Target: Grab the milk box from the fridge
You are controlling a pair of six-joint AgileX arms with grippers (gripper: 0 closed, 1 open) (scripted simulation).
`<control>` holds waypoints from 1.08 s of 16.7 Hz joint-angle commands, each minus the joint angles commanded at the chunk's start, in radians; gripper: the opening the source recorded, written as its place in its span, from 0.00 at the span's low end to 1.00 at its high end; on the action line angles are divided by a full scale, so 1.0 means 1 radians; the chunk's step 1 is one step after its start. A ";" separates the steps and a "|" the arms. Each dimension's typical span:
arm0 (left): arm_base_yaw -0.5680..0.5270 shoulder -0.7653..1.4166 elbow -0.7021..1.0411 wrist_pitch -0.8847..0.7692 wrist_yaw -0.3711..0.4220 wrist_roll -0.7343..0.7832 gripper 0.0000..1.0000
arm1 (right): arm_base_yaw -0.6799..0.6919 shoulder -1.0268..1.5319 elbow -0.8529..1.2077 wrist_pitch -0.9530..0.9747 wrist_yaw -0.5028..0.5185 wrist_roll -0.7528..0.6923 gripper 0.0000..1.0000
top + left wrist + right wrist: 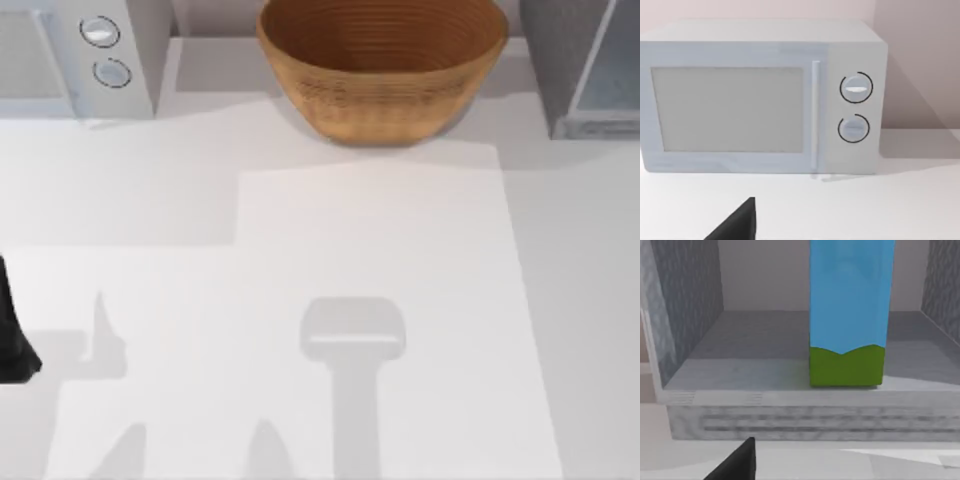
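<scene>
Two appliances and a wicker bowl [381, 72] line the far edge of a plain white table [300, 250] under a pale pinkish wall.

At the top view's left stands the pale microwave [760, 97] with its two round knobs [856, 88], door closed; the fridge [578, 65] sits at the far right, cut off by the frame. From the right wrist view the fridge's inside lies open, and the milk box [850, 315] stands upright on its grey floor, near the front lip, its top cropped away. The left arm [12, 340] shows as a dark sliver at the table's left edge. A black finger tip [737, 462] pokes into each wrist view, probably one of a pair; I cannot tell whether either gripper is spread or clenched.
</scene>
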 joint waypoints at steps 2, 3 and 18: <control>0.000 0.000 0.000 0.000 0.000 0.000 1.00 | 0.012 0.022 0.034 -0.017 0.011 -0.001 1.00; 0.000 0.000 0.000 0.000 0.000 0.000 1.00 | 0.022 0.042 0.067 -0.035 0.023 -0.001 1.00; 0.000 0.000 0.000 0.000 0.000 0.000 1.00 | 0.242 0.353 0.789 -0.439 0.260 -0.011 1.00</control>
